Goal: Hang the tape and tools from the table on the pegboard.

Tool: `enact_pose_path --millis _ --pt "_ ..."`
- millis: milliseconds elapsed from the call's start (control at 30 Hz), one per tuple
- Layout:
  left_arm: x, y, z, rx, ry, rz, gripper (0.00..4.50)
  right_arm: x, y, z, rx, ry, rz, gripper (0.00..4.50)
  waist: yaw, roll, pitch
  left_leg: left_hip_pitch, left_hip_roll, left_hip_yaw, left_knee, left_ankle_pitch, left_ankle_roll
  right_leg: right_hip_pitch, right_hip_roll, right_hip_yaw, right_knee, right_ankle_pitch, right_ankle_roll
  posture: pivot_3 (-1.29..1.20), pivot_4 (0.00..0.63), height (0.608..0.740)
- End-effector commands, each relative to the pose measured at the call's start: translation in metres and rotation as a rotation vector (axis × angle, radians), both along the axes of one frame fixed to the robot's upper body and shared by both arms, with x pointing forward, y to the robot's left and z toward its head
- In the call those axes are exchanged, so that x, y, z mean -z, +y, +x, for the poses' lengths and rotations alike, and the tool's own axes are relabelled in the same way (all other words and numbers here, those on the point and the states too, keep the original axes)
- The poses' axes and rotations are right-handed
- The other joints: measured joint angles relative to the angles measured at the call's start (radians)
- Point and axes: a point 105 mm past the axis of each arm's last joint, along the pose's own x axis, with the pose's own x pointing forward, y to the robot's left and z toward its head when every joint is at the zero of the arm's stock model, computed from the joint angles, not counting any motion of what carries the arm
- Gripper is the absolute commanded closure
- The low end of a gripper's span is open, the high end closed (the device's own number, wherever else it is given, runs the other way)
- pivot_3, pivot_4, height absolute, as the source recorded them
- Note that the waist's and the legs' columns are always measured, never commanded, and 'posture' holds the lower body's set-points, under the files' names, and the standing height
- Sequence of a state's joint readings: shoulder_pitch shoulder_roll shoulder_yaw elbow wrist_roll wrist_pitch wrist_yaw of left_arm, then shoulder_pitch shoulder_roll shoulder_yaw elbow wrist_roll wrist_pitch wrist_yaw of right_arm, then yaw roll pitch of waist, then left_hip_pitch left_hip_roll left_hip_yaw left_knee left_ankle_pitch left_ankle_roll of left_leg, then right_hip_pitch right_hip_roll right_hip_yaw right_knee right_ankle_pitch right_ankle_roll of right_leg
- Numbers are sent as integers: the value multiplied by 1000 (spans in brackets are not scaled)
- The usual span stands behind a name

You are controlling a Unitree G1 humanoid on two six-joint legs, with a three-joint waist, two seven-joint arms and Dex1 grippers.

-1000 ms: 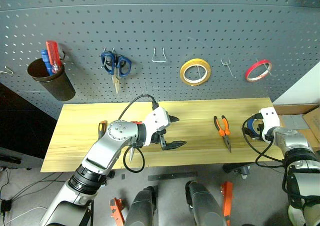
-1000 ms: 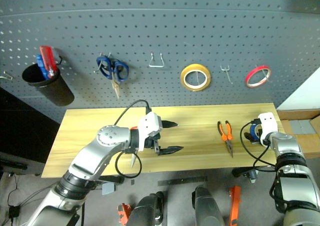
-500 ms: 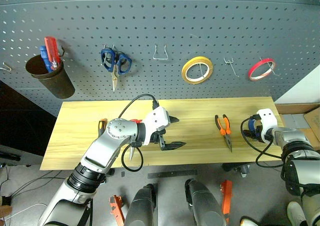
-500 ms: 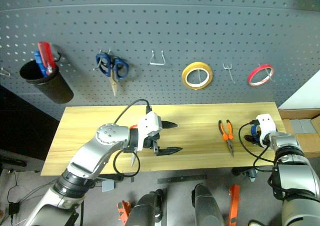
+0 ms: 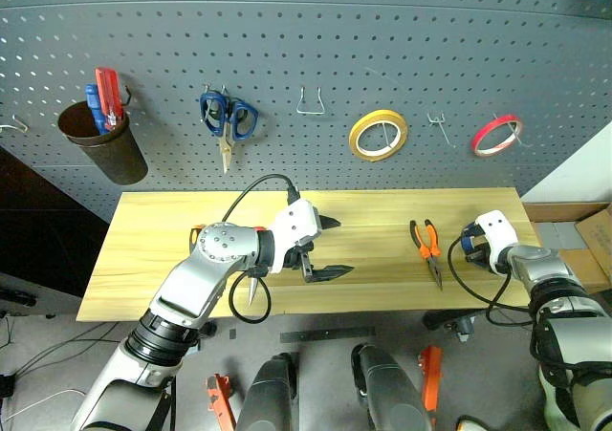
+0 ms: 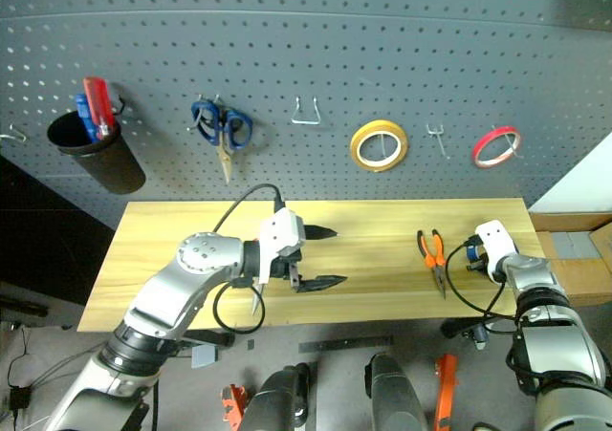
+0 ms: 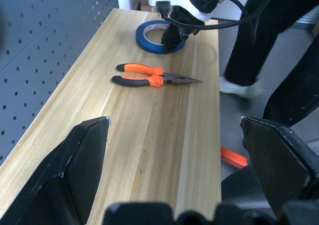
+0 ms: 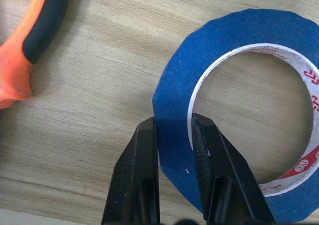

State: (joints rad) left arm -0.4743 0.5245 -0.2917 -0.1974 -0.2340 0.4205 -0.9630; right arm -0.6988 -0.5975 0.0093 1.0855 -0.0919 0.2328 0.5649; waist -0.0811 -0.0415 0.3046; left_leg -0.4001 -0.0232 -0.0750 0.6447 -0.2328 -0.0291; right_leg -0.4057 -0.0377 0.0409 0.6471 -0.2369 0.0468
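Behind the table (image 5: 163, 259) stands the dark grey pegboard (image 5: 306, 68), and on its hooks I see a brown cup (image 5: 103, 146) with a red and a blue handle poking out, blue-handled scissors (image 5: 227, 121), a bare wire hook (image 5: 308, 103), a yellow roll (image 5: 376, 135) and a thin red roll (image 5: 495, 134). At the table's right end my right gripper (image 8: 174, 150) has its two black fingers pinched on the wall of the blue tape (image 8: 234, 135), one finger on the outside of the ring and one inside the hole; the roll lies flat on the wood close to the right edge. Just beside it, toward the middle of the table, the pliers (image 5: 426, 247) lie flat with their orange-and-black handles toward the pegboard and the nose toward the front edge, apart from the tape. My left gripper (image 5: 328, 249) hangs over the middle of the table with its fingers spread wide and nothing between them, pointing along the table toward the right end. Under my left forearm, near the front edge on the left half, a bit of red handle and a metal blade tip of the scissors (image 5: 251, 290) peek out, and an orange handle end, the screwdriver (image 5: 195, 232), shows just beyond the arm. In my left wrist view a person's dark-trousered legs (image 7: 279, 60) stand on the floor past the table's front edge.
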Motion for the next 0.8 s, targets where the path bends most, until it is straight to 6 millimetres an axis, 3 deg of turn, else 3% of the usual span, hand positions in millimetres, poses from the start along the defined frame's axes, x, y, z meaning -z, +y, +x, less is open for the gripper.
enact_pose_path --millis 33,167,300,467,600,800 --pt "-23 -6 1 21 -77 -65 0 -21 -2 -5 -53 -86 -18 4124 2 1 0 -1 0 0 0 0 0 -1 0 0 0 0 0 -95 269 740" --pt "-31 -8 2 20 -93 -101 0 -64 18 -27 -125 -222 -42 4125 0 8 1 -4 -1 1 0 0 0 -5 -2 1 1 0 0 -140 278 740" --pt "-39 -8 8 13 -116 -126 0 -112 59 -68 -172 -388 -58 4125 -5 11 1 -13 -1 0 1 -1 -1 -15 -1 1 5 0 1 -159 281 740" --pt "-51 -12 12 20 -151 -174 0 -161 116 -88 -255 -692 -210 4125 -10 10 1 -14 -1 0 3 0 -2 -18 0 1 10 -3 6 -194 282 740" --pt "-63 -15 15 24 -186 -215 0 -188 149 -86 -299 -896 -248 4125 -10 10 0 -14 -1 1 3 4 -4 -18 0 1 10 -2 7 -189 274 740" --pt "-72 -20 10 54 -141 -272 0 -193 152 -44 -271 -937 -170 4125 -9 10 0 -13 -1 1 3 6 -4 -18 0 1 10 0 6 -179 263 740"
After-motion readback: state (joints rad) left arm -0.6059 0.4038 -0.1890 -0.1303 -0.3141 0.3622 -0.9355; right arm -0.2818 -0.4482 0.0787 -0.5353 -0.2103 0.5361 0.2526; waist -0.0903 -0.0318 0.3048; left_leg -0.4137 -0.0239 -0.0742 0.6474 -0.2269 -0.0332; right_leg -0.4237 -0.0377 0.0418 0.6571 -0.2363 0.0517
